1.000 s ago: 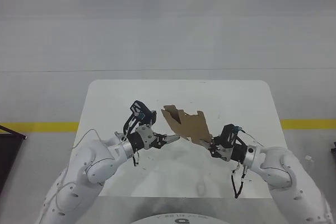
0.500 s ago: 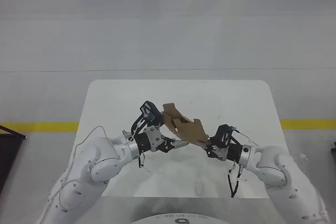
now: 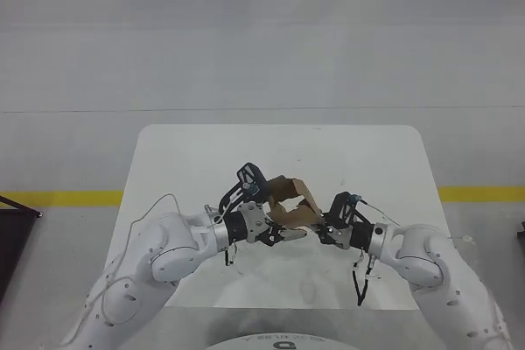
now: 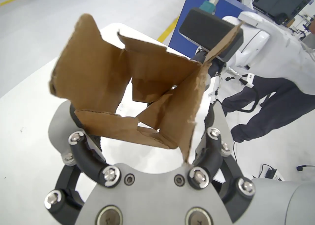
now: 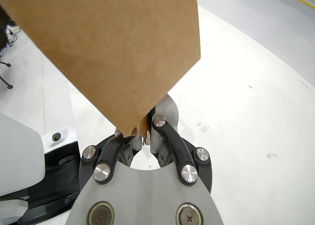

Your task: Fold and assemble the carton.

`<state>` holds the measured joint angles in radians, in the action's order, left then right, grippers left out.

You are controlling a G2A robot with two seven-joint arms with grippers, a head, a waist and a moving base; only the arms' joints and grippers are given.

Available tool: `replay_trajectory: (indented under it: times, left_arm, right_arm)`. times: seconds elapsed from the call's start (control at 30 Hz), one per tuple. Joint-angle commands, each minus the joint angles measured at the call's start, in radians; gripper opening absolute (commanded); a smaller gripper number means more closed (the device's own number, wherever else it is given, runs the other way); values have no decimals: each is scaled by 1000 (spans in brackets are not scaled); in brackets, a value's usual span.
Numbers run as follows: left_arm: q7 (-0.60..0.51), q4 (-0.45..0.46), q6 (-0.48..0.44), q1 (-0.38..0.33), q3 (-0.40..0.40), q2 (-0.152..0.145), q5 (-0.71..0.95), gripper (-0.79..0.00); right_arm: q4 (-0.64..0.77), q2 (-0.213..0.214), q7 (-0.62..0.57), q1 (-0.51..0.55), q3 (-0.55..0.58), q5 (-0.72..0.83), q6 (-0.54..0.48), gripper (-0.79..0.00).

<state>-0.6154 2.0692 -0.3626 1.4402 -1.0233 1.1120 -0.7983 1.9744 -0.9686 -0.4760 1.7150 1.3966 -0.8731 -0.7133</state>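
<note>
Carton (image 3: 290, 203) pos.: held up over the bench (image 3: 184, 166), between the two arms, and it appears clear of the surface. Right gripper (image 3: 322, 233): fingers (image 5: 167, 112) are closed on one corner of a flat panel, so this is the only firm hold. Left gripper (image 3: 278, 233): fingers (image 4: 216, 122) are spread wide, one each side of the carton's near corner, w/ no clamp on the board; a panel edge ends just short of the palm plate. Config.: carton (image 4: 137, 93) is part-opened into a skewed sleeve, w/ flaps hanging loose and rough, torn-looking edges. Handling (judgement): thin brown board, very light, so min. grip force should suffice. Panels are stiff in-plane but hinge freely at the scored creases, so expect the sleeve to rack or collapse if pushed off-axis. The matte face seen from the right wrist (image 5: 105, 34) suggests low slip risk. Flap tips and corners are the weak pts.: they are likely to crush or tear under a hard pinch. Recommended hold: a flat panel close to a crease, opp. the existing grip, not a free flap, so that both sides are braced while the flaps are folded in.
</note>
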Motion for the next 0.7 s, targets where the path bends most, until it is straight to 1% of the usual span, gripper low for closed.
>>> replay_trajectory:
  times: [0.0, 0.23, 0.37, 0.67]
  left_arm:
    - [-3, -6, 2, -9, 10, 1, -1, 0]
    - [3, -34, 2, -30, 34, 6, 28, 0]
    - [4, -53, -1, -43, 40, 8, 49, 0]
    - [-16, -65, -2, -49, 42, 7, 81, 0]
  right_arm:
    - [-1, 1, -1, -5, -3, 1, -1, -785]
    - [-8, 3, 3, -17, -12, 1, -11, -785]
    - [-14, 4, 15, -25, -17, -5, -27, -785]
    - [-24, 6, 30, -34, -29, -19, -36, -785]
